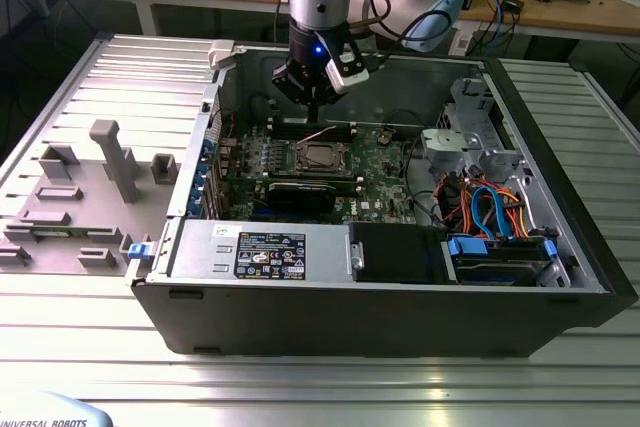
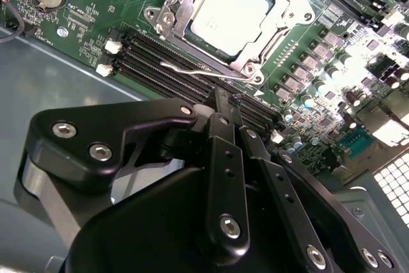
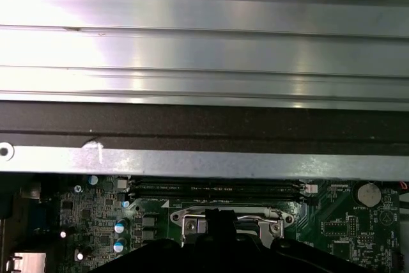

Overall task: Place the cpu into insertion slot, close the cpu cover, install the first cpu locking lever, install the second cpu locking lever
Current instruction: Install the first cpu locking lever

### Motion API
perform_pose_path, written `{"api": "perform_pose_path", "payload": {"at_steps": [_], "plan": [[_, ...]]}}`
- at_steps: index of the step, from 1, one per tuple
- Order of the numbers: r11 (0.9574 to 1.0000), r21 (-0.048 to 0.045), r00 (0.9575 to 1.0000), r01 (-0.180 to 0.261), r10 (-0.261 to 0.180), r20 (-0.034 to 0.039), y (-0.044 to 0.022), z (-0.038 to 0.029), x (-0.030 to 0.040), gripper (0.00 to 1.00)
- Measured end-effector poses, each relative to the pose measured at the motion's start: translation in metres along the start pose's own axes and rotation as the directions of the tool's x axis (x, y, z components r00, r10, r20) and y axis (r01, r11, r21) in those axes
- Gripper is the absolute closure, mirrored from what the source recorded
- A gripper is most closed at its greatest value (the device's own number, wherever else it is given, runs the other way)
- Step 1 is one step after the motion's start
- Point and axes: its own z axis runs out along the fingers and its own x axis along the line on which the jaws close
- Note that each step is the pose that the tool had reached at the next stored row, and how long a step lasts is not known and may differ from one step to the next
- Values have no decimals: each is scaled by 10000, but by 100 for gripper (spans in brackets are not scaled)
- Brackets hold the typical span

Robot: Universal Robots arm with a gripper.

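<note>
The cpu (image 2: 230, 6) lies silver top up in the insertion slot (image 1: 318, 155) on the green motherboard. The cpu cover (image 2: 285, 6) rests flat around it as a silver frame. One thin wire locking lever (image 2: 195, 70) sticks out from the socket's edge over the memory slots, unlatched. My gripper (image 2: 225, 101) hangs just above the board beside that lever, its black fingers shut together with nothing between them. In the exterior view the gripper (image 1: 313, 115) stands over the far side of the socket. In the first wrist view the fingers (image 3: 216, 222) overlap the socket (image 3: 192, 222).
Long black memory slots (image 2: 160, 55) run beside the socket. A black card (image 1: 300, 192), a power supply (image 1: 262, 247) and a drive bay with blue cables (image 1: 490, 212) fill the case. The case's back wall (image 3: 204, 158) rises close behind. Grey fixtures (image 1: 110, 162) stand at the exterior view's left.
</note>
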Motion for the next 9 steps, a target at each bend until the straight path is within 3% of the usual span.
{"api": "perform_pose_path", "payload": {"at_steps": [9], "plan": [[10000,-1,10000,-3,3,0,0,0,0,89]]}}
